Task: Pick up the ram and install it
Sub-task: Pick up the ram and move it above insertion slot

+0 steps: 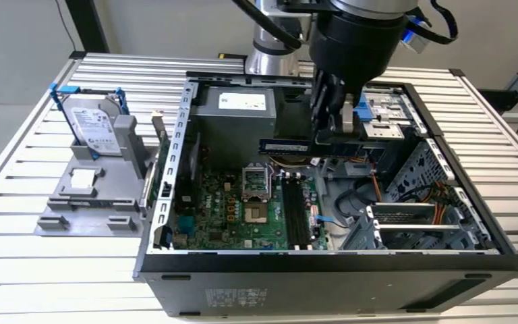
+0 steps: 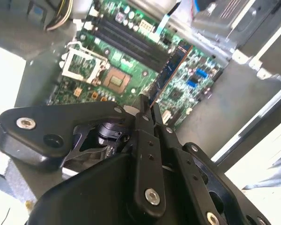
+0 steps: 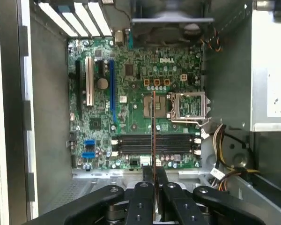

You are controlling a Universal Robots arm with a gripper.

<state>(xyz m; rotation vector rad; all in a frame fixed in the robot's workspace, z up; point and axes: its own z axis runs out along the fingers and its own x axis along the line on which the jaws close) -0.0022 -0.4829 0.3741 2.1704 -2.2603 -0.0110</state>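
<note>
Slatted aluminium table [image 1: 25, 270] carries the open computer case [image 1: 331, 283], with its green motherboard [image 1: 232, 209] facing up. You're mid-carry: the gripper [image 1: 326, 137] is clamped near the middle of the blue ram [image 1: 286, 145], which hangs above the board, clear of the black memory slots [image 1: 297, 212] and crosswise to them. Seating, I judge, calls for turning it parallel to a slot. Room is open overhead, but cables [image 1: 356, 202] crowd the slots on the exterior view's right.

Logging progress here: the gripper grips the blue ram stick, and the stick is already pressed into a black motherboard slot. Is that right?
Not seated yet. The gripper does grip the ram, but the exterior view shows the stick held in the air above the motherboard, clear of its black slots.
</note>
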